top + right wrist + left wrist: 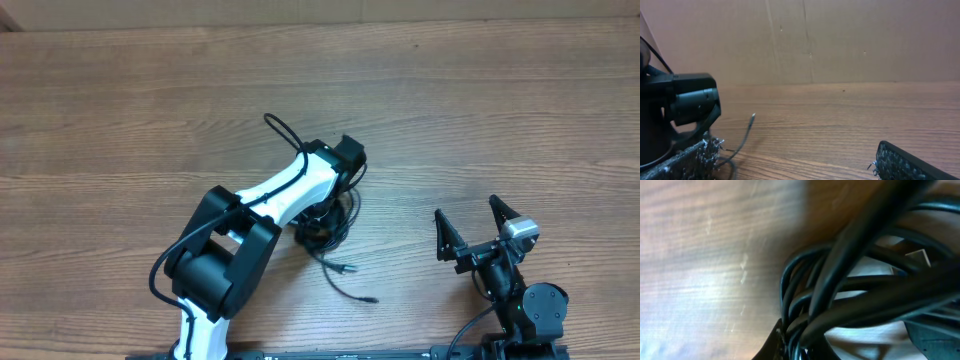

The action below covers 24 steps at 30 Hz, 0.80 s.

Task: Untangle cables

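The black cables lie in a tangled bundle at the table's middle. Two loose ends trail toward the front, one with a plug. My left gripper points down into the bundle. In the left wrist view the cables fill the right half of the frame, and several strands are pinched between the fingers of my left gripper. My right gripper is open and empty, right of the bundle and apart from it. It also shows in the right wrist view, with a cable end sticking up at left.
The wooden table stretches back and to both sides. A cardboard wall stands behind it. The left arm's thicker black wire loops up near its wrist.
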Tool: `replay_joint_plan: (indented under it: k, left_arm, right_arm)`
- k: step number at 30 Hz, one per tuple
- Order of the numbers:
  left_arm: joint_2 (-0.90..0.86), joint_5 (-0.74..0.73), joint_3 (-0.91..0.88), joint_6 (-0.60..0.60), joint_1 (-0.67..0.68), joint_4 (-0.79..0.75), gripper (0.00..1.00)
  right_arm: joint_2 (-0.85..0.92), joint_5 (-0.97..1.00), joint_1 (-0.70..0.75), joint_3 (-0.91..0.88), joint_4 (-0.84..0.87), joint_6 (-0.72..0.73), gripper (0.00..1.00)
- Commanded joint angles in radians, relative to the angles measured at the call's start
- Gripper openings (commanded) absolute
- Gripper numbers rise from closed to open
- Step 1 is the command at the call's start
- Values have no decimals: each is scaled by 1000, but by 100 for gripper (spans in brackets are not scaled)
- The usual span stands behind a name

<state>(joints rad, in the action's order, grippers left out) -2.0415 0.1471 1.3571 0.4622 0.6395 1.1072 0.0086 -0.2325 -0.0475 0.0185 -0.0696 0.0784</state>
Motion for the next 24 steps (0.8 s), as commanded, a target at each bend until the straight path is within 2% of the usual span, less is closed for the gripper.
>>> replay_joint_plan:
  k: [1, 4, 5, 6, 8, 10, 12, 14, 17, 19, 22, 24]
  left_arm:
    - [-23, 20, 49, 200, -41, 105, 4]
    - [-23, -45, 72, 523, -80, 231, 4]
    - [-23, -114, 72, 630, -94, 256, 13]
    - [-23, -182, 71, 698, -105, 263, 30]
    - [-23, -320, 69, 732, -122, 255, 82]
    - [-23, -362, 69, 718, -129, 220, 97]
    - [-23, -344, 69, 670, -129, 187, 100]
    - [-23, -315, 69, 577, -128, 151, 98]
    - [-23, -214, 69, 394, -121, 115, 86]
    - [-23, -113, 69, 251, -111, 111, 85]
    - [-23, -5, 69, 122, -97, 113, 86]
    - [-23, 13, 69, 64, -90, 115, 87]
  right_arm:
    - [-6, -4, -3, -10, 5, -2, 100]
    - [-6, -4, -3, -10, 5, -2, 100]
    - [-6, -4, -3, -10, 5, -2, 100]
    - [-6, -4, -3, -10, 5, -2, 100]
    - [-6, -4, -3, -10, 5, -2, 100]
    - [-6, -4, -3, -10, 5, -2, 100]
    - [-6, -4, -3, -10, 5, -2, 100]
    - [-6, -4, -3, -10, 5, -2, 100]
    - [-6, -4, -3, -10, 5, -2, 100]
    - [-6, -4, -3, -10, 5, -2, 100]
    - [-6, -4, -3, -10, 5, -2, 100]
    - [-6, -4, -3, -10, 5, -2, 100]
